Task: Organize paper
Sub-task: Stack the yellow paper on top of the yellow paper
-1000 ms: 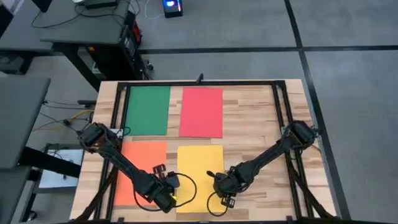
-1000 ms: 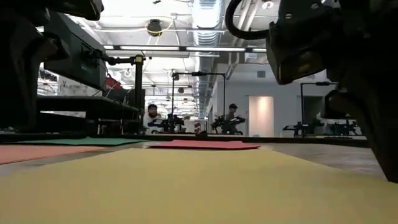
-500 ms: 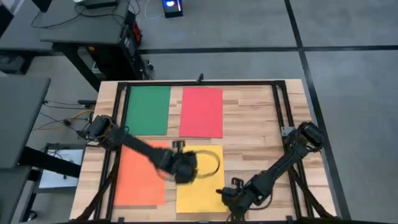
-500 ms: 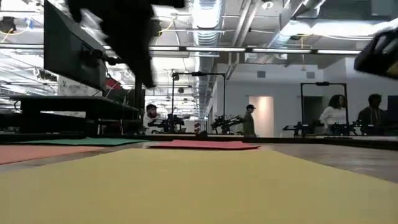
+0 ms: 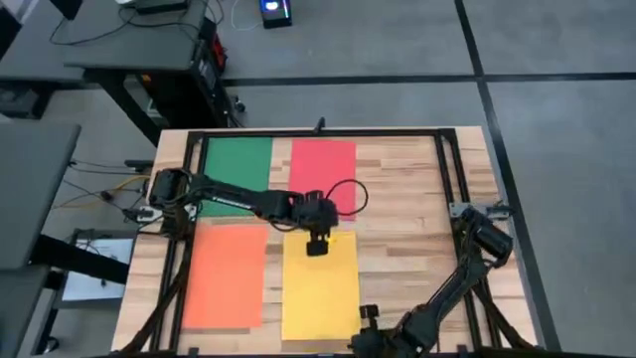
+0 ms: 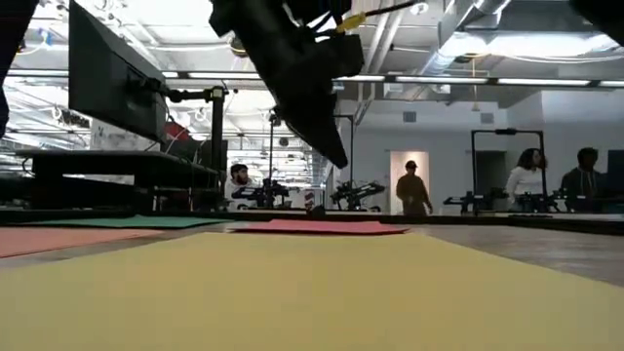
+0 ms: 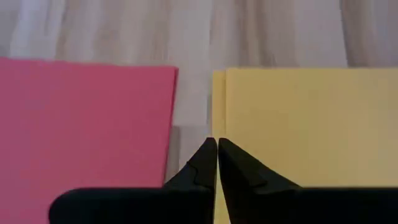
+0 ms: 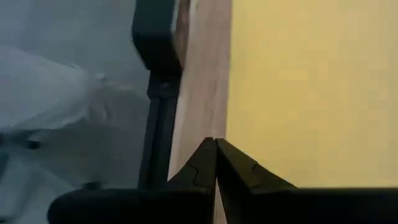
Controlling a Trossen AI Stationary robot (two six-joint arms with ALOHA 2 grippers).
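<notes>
Yellow sheet (image 5: 320, 286) lengthwise front-to-back, left claw (image 5: 317, 245) closed empty above, right claw (image 8: 216, 149) closed.

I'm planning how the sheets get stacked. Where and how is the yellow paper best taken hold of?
Probably at its far short edge, near the shut left gripper. The yellow paper lies flat on the table, so no face can be pinched; a bare wooden strip separates it from the red paper, leaving room to come down from above and lift that edge.
</notes>
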